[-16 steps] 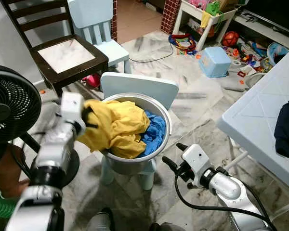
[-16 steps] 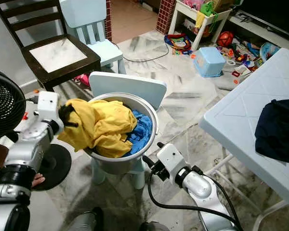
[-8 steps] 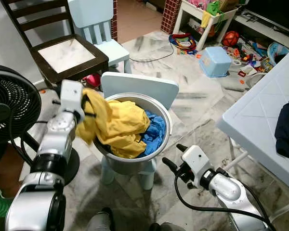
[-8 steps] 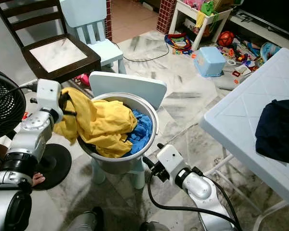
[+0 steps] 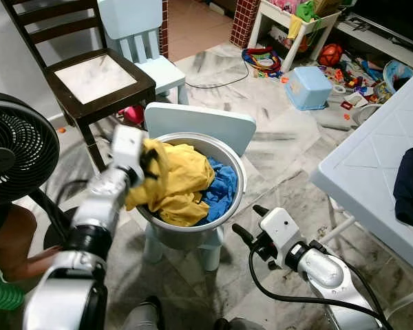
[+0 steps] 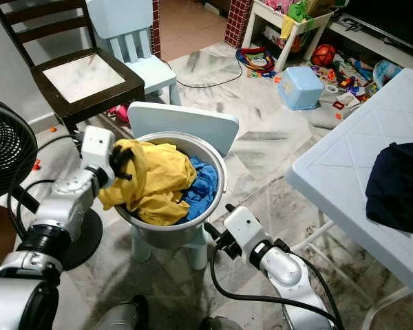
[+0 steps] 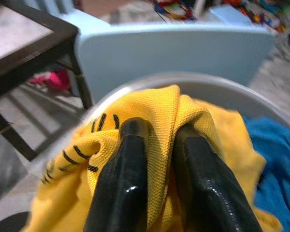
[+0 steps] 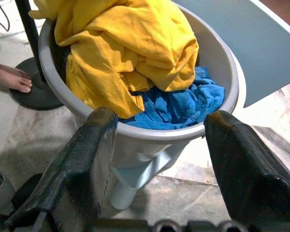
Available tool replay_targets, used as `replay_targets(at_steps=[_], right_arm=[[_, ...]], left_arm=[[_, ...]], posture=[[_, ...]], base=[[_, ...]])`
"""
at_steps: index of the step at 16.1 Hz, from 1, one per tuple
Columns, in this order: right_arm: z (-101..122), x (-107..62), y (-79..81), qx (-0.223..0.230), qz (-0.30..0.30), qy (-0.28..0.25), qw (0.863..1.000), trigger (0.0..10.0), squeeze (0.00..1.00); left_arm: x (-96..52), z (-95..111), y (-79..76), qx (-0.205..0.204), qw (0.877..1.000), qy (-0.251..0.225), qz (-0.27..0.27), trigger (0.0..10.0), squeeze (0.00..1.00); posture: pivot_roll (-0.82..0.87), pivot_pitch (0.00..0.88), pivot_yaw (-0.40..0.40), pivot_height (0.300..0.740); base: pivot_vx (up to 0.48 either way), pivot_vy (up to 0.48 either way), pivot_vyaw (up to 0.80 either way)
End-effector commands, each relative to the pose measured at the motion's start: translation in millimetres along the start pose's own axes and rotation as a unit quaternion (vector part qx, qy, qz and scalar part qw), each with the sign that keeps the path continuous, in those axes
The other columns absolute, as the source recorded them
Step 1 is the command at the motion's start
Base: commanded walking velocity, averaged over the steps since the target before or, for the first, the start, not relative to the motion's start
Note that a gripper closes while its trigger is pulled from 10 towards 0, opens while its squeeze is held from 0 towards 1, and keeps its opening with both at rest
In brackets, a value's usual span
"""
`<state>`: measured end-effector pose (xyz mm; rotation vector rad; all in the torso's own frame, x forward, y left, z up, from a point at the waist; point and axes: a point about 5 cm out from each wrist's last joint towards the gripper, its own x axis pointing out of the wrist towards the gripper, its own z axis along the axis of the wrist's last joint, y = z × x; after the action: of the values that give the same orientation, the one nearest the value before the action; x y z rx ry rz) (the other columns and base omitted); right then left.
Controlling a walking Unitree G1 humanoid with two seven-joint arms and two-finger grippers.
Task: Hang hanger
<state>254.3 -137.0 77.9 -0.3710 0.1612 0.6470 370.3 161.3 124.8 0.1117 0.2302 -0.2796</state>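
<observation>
A grey basin [image 5: 239, 180] stands on a small pale blue chair [image 5: 201, 122]. In it lie a yellow garment [image 5: 182, 180] and a blue cloth [image 5: 221, 190]. My left gripper [image 5: 149, 157] is at the basin's left rim, shut on a fold of the yellow garment [image 7: 169, 104]; the cloth bunches between and around both black fingers [image 7: 123, 183]. My right gripper [image 5: 250, 223] hovers low in front of the basin's right side, open with nothing between its fingers [image 8: 89, 159]. Beyond them, the right wrist view looks at the basin [image 8: 217, 63].
A black floor fan [image 5: 14, 148] stands at the left, with a person's leg [image 5: 24, 240] and foot [image 8: 12, 79] by its base. Behind are a dark wooden chair [image 5: 96, 75] and another blue chair. A white table [image 5: 372, 158] with a dark garment [image 5: 411, 185] is at the right. Toys litter the far floor.
My left gripper has swung right, from outside the basin's left side to over its rim, carrying the yellow garment's hanging part inward. The right arm has stayed put.
</observation>
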Motion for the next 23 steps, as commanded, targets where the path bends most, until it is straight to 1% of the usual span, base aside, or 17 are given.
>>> replay_targets(at_steps=[1, 2, 3, 5, 6, 7, 9, 11, 13, 14, 16, 17, 19, 20, 21, 22, 23], right_arm=[[0, -2.6, -1.8, -0.001, -0.010, 0.001, 1.000, 10.0, 0.00], [-1, -2.8, -2.3, -0.001, -0.013, 0.002, 1.000, 10.0, 0.00], [-1, -3.0, -2.5, -0.002, -0.014, 0.004, 1.000, 10.0, 0.00], [-1, -2.6, -3.1, -0.002, -0.016, 0.005, 1.000, 10.0, 0.00], [-1, -2.2, -3.1, -0.002, -0.016, 0.006, 1.000, 10.0, 0.00], [-2, -1.6, -2.9, -0.003, -0.016, 0.006, 1.000, 10.0, 0.00], [-2, -1.1, -2.9, -0.003, -0.016, 0.007, 1.000, 10.0, 0.00], [-2, -0.7, -2.7, -0.004, -0.017, 0.007, 1.000, 10.0, 0.00], [-2, -1.1, -3.1, -0.004, -0.018, 0.007, 1.000, 10.0, 0.00], [-2, -1.3, -3.1, -0.004, -0.018, 0.007, 1.000, 10.0, 0.00], [-2, -0.7, -3.8, -0.005, -0.017, 0.007, 1.000, 10.0, 0.00], [-2, -0.3, -4.9, -0.005, -0.017, 0.007, 1.000, 10.0, 0.00], [-3, 0.2, -5.7, -0.005, -0.018, 0.008, 1.000, 10.0, 0.00], [-3, 0.7, -5.5, -0.005, -0.018, 0.008, 1.000, 10.0, 0.00], [-3, 0.9, -5.5, -0.005, -0.018, 0.008, 1.000, 10.0, 0.00], [-2, 1.2, -5.5, -0.005, -0.019, 0.007, 1.000, 10.0, 0.00], [-2, 0.9, -5.7, -0.005, -0.019, 0.006, 1.000, 10.0, 0.00]], left_arm=[[-0.3, -14, -17.4, 0.023, 0.998, 0.025, -0.053, 10.0, 1.00], [-4.7, -28, -34.1, 0.046, 0.989, 0.063, -0.123, 10.0, 1.00], [-6.9, -33, -38.2, 0.051, 0.985, 0.075, -0.144, 10.0, 1.00], [-19.0, -49, -50.8, 0.076, 0.966, 0.117, -0.217, 10.0, 1.00], [-27.0, -55, -52.7, 0.105, 0.955, 0.131, -0.244, 10.0, 1.00], [-32.7, -55, -51.4, 0.130, 0.950, 0.134, -0.251, 10.0, 1.00], [-38.4, -48, -46.9, 0.143, 0.952, 0.118, -0.244, 10.0, 1.00], [-40.3, -26, -30.3, 0.143, 0.975, 0.052, -0.161, 10.0, 1.00], [-47.9, -18, -26.2, 0.139, 0.979, 0.032, -0.148, 10.0, 1.00], [-58.4, -20, -28.5, 0.169, 0.971, 0.038, -0.167, 10.0, 1.00], [-83.3, -30, -32.5, 0.249, 0.943, 0.064, -0.209, 10.0, 1.00], [-91.6, -38, -32.1, 0.234, 0.948, 0.070, -0.204, 10.0, 1.00], [-95.6, -49, -33.2, 0.215, 0.958, 0.073, -0.177, 10.0, 1.00], [-95.7, -54, -38.3, 0.156, 0.973, 0.076, -0.155, 10.0, 1.00], [-94.2, -56, -41.4, 0.126, 0.979, 0.077, -0.142, 10.0, 1.00], [-89.8, -57, -45.3, 0.054, 0.990, 0.077, -0.102, 10.0, 1.00], [-84.4, -58, -48.6, -0.015, 0.995, 0.073, -0.069, 10.0, 1.00]], posture=[[-0.04, 0.158, -0.092, 0.740], [-0.04, 0.159, -0.092, 0.740], [-0.04, 0.159, -0.092, 0.740], [-0.03, 0.160, -0.092, 0.740], [-0.03, 0.160, -0.092, 0.740], [-0.03, 0.159, -0.092, 0.740], [-0.03, 0.158, -0.092, 0.740], [-0.02, 0.156, -0.090, 0.740], [-0.02, 0.156, -0.090, 0.740], [-0.02, 0.154, -0.091, 0.740], [-0.02, 0.155, -0.091, 0.740], [-0.02, 0.155, -0.091, 0.740], [0.00, 0.159, -0.089, 0.740], [0.00, 0.159, -0.087, 0.740], [0.00, 0.159, -0.087, 0.740], [-0.01, 0.159, -0.085, 0.740], [-0.01, 0.159, -0.085, 0.740]], base=[[0.000, 0.000, 0.00], [0.000, 0.000, 0.00], [0.000, 0.000, 0.00], [0.000, 0.000, 0.00], [0.000, 0.000, 0.00], [0.000, 0.000, 0.00], [0.000, 0.000, 0.00], [0.000, 0.000, 0.00], [0.000, 0.000, 0.00], [0.000, 0.000, 0.00], [0.000, 0.000, 0.00], [0.000, 0.000, 0.00], [0.000, 0.000, 0.00], [0.000, 0.000, 0.00], [0.000, 0.000, 0.00], [0.000, 0.000, 0.00], [0.000, 0.000, 0.00]])
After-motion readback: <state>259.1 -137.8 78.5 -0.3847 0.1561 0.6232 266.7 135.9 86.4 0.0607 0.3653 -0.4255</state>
